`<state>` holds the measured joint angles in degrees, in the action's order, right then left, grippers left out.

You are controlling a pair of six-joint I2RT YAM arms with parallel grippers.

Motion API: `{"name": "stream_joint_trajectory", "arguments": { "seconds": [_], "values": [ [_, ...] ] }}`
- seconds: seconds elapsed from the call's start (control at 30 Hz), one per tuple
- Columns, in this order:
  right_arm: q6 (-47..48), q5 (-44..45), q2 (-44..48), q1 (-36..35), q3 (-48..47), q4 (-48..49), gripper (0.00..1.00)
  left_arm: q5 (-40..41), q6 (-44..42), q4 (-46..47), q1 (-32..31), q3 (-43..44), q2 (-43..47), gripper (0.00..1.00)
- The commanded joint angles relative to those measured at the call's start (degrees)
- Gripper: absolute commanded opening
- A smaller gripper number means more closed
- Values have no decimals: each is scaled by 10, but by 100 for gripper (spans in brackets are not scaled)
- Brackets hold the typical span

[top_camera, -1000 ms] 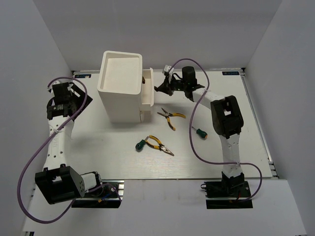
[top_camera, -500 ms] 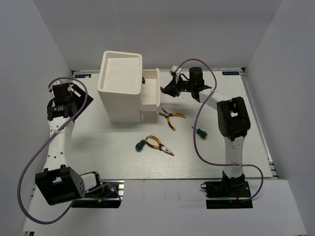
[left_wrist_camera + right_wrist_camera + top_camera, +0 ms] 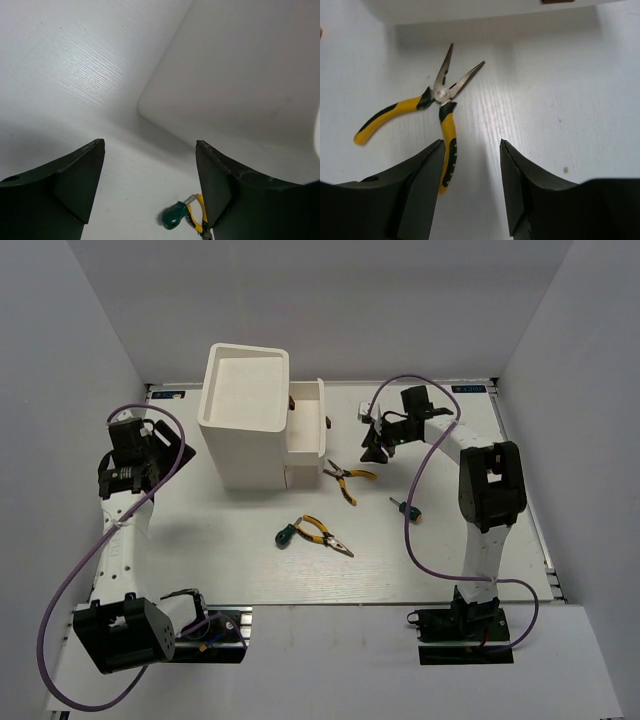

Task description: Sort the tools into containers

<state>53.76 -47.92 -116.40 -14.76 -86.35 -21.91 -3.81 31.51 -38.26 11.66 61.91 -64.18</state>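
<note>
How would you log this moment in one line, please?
right claw: open, near pliers | left claw: open, empty | upper drawer: pulled out

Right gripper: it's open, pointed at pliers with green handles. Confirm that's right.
Not quite. The right gripper is open and pointed at the pliers, but their handles are yellow and black, not green. The right wrist view shows it.
</note>
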Motion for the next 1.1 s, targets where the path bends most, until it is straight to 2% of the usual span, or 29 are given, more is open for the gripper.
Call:
{"name": "stream_joint_trajectory", "arguments": {
  "seconds": [0.0,0.23,0.57,0.63,0.67,0.77,0.83,0.87,0.97,1.0,1.07],
  "values": [
    [110,3,-2,-4,-2,-96,54,-15,-10,4,-2,-10,25,83],
    [113,75,-25,-25,-2,-52,54,-26,-10,-1,-2,-10,25,83],
    [167,99,-50,-54,-8,-91,54,-31,-10,-7,-2,-26,42,83],
    [168,103,-56,-57,-11,-100,47,-37,-5,-13,-2,-26,42,82],
    [173,107,-61,-59,-17,-105,36,-37,-5,-13,-2,-26,42,82],
    [201,110,-68,-59,-28,-151,18,-49,-10,-18,-2,-26,42,79],
    [219,115,-67,-57,-21,-175,10,-54,-10,-18,-2,-26,42,77],
    [226,117,-65,-57,-18,-179,1,-54,-10,-18,-2,-26,42,73],
    [243,130,-52,-52,-6,-215,0,-75,-15,-18,-2,-26,47,66],
    [245,135,-34,-47,-1,-219,0,-81,-21,-18,-2,-26,47,59],
    [244,143,-20,-37,5,-252,0,-94,-26,-23,-2,-11,47,52]
  ]
}}
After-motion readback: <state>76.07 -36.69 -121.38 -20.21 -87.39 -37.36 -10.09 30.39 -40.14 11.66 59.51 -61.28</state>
